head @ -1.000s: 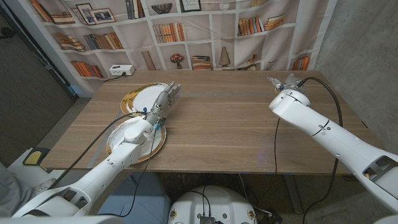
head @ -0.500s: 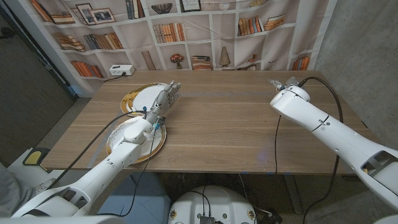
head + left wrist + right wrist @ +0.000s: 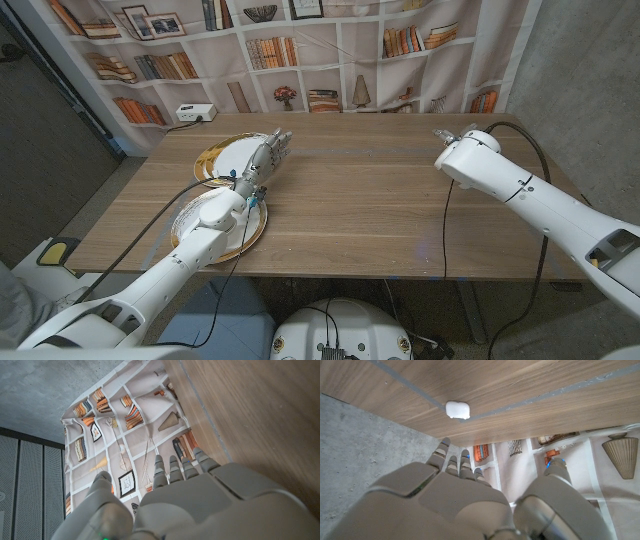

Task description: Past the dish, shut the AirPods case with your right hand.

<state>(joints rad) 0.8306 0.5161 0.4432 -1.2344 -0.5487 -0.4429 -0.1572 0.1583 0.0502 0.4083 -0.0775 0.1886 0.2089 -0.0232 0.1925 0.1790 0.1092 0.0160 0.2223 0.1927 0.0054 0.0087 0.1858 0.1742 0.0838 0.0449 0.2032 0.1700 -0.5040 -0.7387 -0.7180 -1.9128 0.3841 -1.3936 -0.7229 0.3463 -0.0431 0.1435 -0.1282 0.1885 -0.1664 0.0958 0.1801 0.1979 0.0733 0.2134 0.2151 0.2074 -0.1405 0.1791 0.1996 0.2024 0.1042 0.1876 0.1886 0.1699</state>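
Printed bookshelves are hanging as a backdrop behind the wooden worktop. Over at the left, two gold-rimmed white dishes are sitting near the worktop's left edge, the far dish beyond the near dish. The left hand is reaching out over the far dish with its fingers straight and together, holding nothing. Moving right, the right hand is hovering above the far right part of the worktop, fingers stretched out, thumb apart, gripping nothing. The AirPods case, small and white, is lying on the worktop ahead of those fingertips, untouched, in the right wrist view; whether its lid is open I cannot tell.
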